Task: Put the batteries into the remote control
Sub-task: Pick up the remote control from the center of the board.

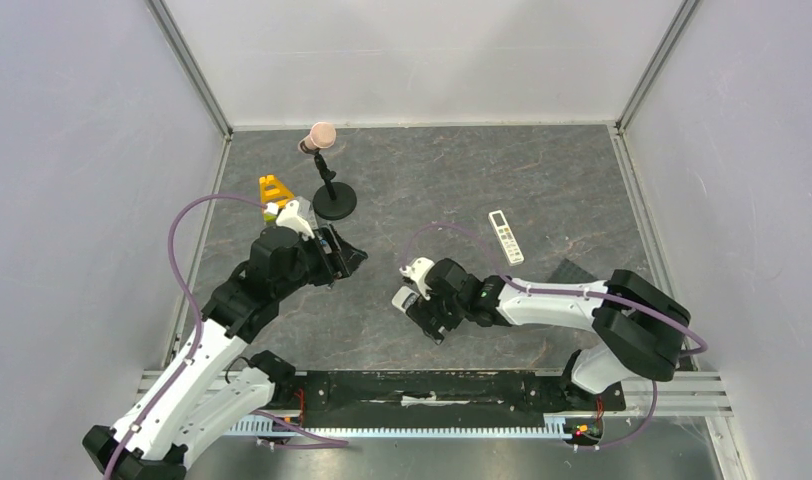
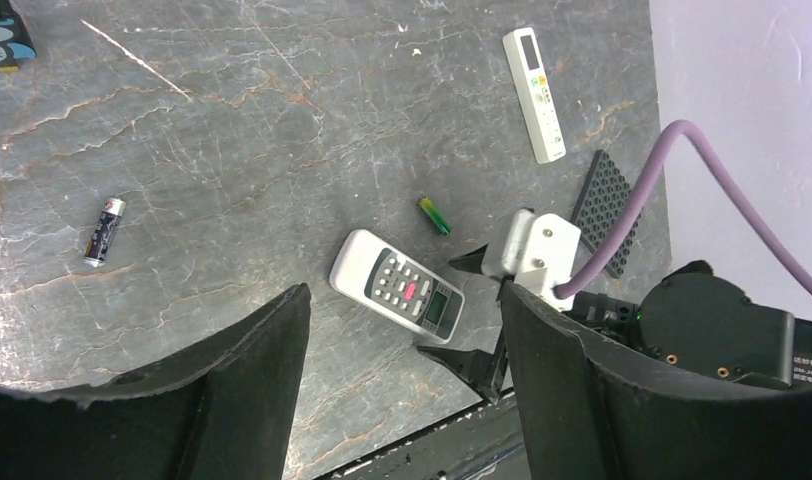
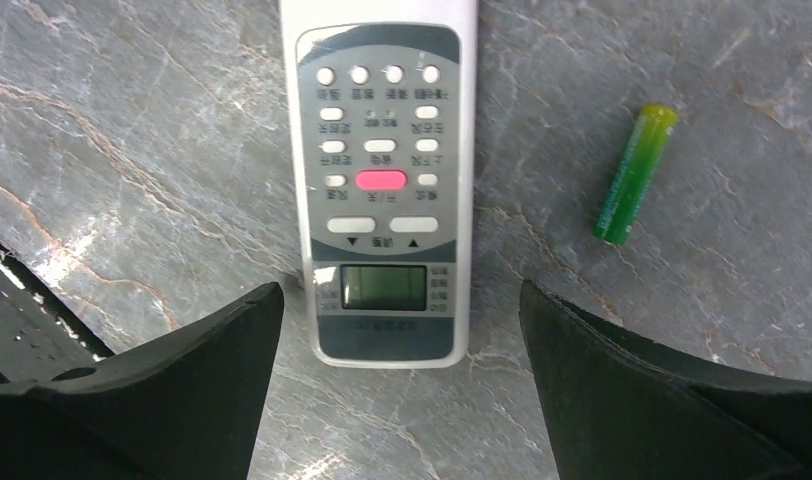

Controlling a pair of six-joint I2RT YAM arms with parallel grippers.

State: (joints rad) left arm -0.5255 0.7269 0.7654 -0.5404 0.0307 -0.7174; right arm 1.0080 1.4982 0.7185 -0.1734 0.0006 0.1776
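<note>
Though its labels are unreadable, the remote control (image 3: pixel 382 150) lies within the gaping, empty right end effector (image 3: pixel 399 300), green battery (image 3: pixel 634 175) at 3 o'clock; left end effector (image 2: pixel 402 300) gapes empty too.

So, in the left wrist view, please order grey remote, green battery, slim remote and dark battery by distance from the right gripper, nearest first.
From the right gripper:
1. Grey remote, right in front of it.
2. Green battery, just beside that remote.
3. Slim remote, top of view.
4. Dark battery, far left.
</note>
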